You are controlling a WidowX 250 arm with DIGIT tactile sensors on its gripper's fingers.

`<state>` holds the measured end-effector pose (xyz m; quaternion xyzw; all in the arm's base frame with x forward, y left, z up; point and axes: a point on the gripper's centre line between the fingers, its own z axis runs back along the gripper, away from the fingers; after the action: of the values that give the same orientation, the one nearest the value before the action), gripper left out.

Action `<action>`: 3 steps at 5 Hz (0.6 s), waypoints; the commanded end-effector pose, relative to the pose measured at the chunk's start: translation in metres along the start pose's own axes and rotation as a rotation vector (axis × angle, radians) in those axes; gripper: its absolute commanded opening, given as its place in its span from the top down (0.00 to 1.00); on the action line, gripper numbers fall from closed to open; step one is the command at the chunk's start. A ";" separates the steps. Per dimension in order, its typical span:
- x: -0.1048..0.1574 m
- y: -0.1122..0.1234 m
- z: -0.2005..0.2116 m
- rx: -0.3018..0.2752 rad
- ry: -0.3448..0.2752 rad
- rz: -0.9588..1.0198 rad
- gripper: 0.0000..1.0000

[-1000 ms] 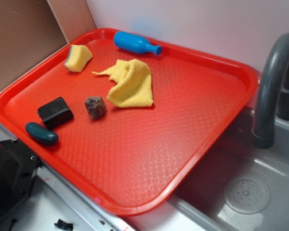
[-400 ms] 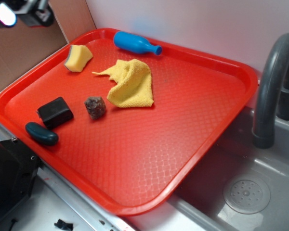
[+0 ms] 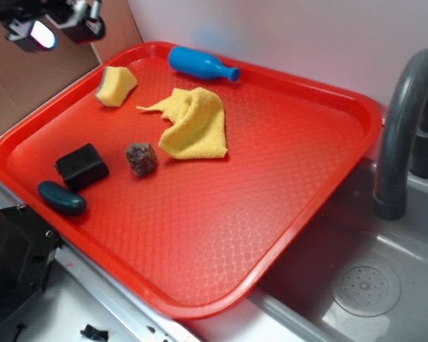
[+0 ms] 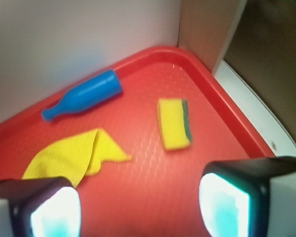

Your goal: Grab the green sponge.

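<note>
Only part of the gripper (image 3: 53, 25) shows in the exterior view, cut off by the top left corner, above and outside the tray's (image 3: 200, 299) far left rim. In the wrist view its two fingers (image 4: 44, 207) fill the bottom corners, blurred and glowing pale cyan, standing wide apart with nothing between them. The arm behind it is out of frame.

The sponge (image 3: 115, 85) lies alone in the tray's far left corner, touching nothing, well apart from the gripper. From the wrist (image 4: 174, 122) it shows a yellow body with a thin dark green strip along one edge; in the exterior view that layer reads as a pale sliver on its left face.

The faucet (image 3: 403, 135) is cut off at the right edge, and the sink (image 3: 364, 285) runs out of frame below. The wrist picture is soft throughout.

On the tray there are six things: one sponge, one blue bottle (image 3: 200, 64) lying on its side by the far rim, one yellow cloth (image 3: 192, 125) crumpled near the middle, one small brown lump (image 3: 140, 158) hard to identify, one black block (image 3: 81, 166), and one teal oblong (image 3: 61, 198) touching the near left rim.
</note>
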<state>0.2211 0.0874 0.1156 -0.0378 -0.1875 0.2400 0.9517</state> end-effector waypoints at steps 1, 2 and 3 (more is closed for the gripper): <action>0.030 0.026 -0.044 0.113 -0.028 0.011 0.00; 0.037 0.028 -0.077 0.202 0.019 -0.020 0.00; 0.038 0.029 -0.098 0.196 0.063 -0.029 0.00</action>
<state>0.2705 0.1239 0.0180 0.0465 -0.1067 0.2470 0.9620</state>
